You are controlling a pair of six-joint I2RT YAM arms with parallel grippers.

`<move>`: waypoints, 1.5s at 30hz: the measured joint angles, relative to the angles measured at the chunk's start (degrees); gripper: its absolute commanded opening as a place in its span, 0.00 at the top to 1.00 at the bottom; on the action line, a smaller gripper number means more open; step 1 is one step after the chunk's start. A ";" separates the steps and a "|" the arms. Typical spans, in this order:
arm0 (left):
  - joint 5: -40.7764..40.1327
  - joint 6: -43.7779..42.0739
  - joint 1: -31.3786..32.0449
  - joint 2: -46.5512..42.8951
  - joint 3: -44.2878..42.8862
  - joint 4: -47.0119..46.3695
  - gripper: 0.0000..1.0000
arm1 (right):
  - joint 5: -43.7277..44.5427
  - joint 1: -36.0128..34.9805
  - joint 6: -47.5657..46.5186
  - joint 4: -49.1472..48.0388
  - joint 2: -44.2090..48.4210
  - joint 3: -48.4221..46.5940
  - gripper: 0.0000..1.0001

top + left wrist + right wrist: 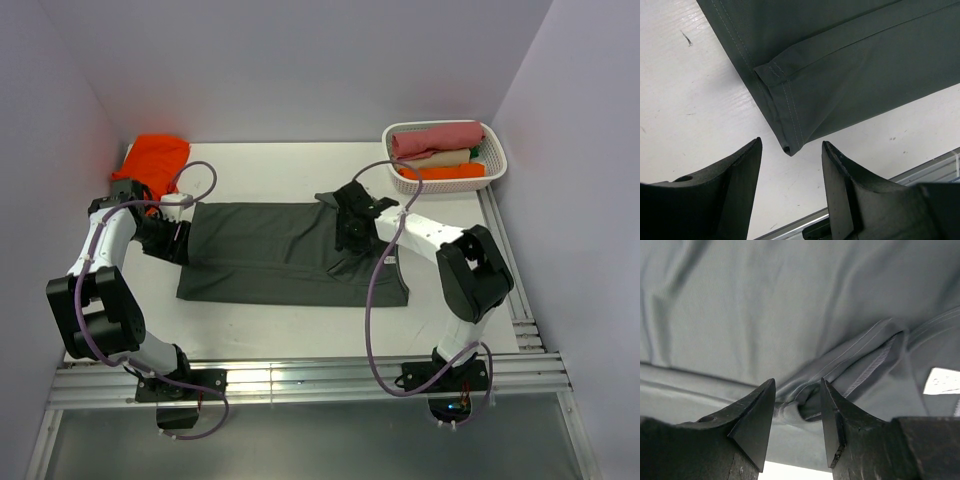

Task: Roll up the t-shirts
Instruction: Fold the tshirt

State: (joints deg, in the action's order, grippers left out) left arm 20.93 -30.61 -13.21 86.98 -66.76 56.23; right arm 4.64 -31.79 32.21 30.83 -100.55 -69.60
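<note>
Near edge: bare white surface [300, 325], nothing rolled on it.

Centre: dark charcoal-grey cotton t-shirt [280, 250] lies flat, folded lengthwise into a long band running 9 to 3 o'clock. No coil at either end. I judge the fold stage done and rolling not yet begun.

9 o'clock end: left end effector [792, 145] hovers over the hem, fingers spread. The stitched hem corner lies just ahead of the gap and is not pinched.

Toward 2 o'clock on the band: right end effector [797, 382] is over the collar area, fingers spread either side of a raised ridge of seam. I see no pinch. The small white neck label [942, 381] is just to its 3 o'clock.

Far, 11 o'clock corner: bright orange cotton t-shirt [155, 158] in a loose heap, unfolded and unrolled.

Far, 1 o'clock: white plastic lattice basket [498, 160] holding rolled textiles, a pinkish-red roll [435, 138] on top, with cream, orange and green beneath.

Left to do, by my reading: roll the grey band, then fold and roll the orange one.
</note>
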 measured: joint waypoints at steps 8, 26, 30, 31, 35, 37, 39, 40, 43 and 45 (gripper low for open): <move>0.24 -0.04 0.00 0.00 0.39 -0.04 0.45 | -0.66 -2.71 1.49 -1.62 0.07 4.66 0.51; 0.76 -0.09 0.00 -0.02 1.40 -0.24 0.46 | -0.85 -4.98 4.61 -3.48 1.97 7.48 0.53; 0.83 -0.09 0.00 -0.02 1.95 -0.26 0.47 | -0.87 -4.98 5.05 -4.28 2.05 7.48 0.61; 0.83 -0.09 0.00 -0.02 1.95 -0.26 0.47 | -0.92 -4.98 5.16 -4.52 2.08 7.48 0.66; 0.87 -0.09 0.00 -0.02 1.95 -0.42 0.48 | -1.18 -4.98 5.55 -4.76 2.08 7.32 0.94; 0.87 -0.09 0.00 -0.02 1.95 -0.44 0.48 | -1.27 -4.98 5.33 -4.72 2.03 6.82 1.00; 0.87 -0.09 0.00 -0.02 1.95 -0.44 0.48 | -1.27 -4.98 5.40 -4.70 2.03 5.95 1.00; 0.87 -0.09 0.00 -0.02 1.95 -0.46 0.48 | -1.20 -4.98 5.40 -4.79 2.03 5.55 1.00; 0.87 -0.09 0.00 -0.02 1.95 -0.46 0.48 | -0.81 -4.96 5.31 -5.18 2.03 4.94 1.00; 0.87 -0.09 0.00 -0.02 2.05 -0.55 0.48 | -0.37 -4.94 4.85 -5.49 2.03 4.94 1.00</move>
State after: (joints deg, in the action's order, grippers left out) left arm 21.80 -30.70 -13.21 86.96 -64.71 55.68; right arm 4.27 -36.73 37.06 25.34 -98.52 -64.66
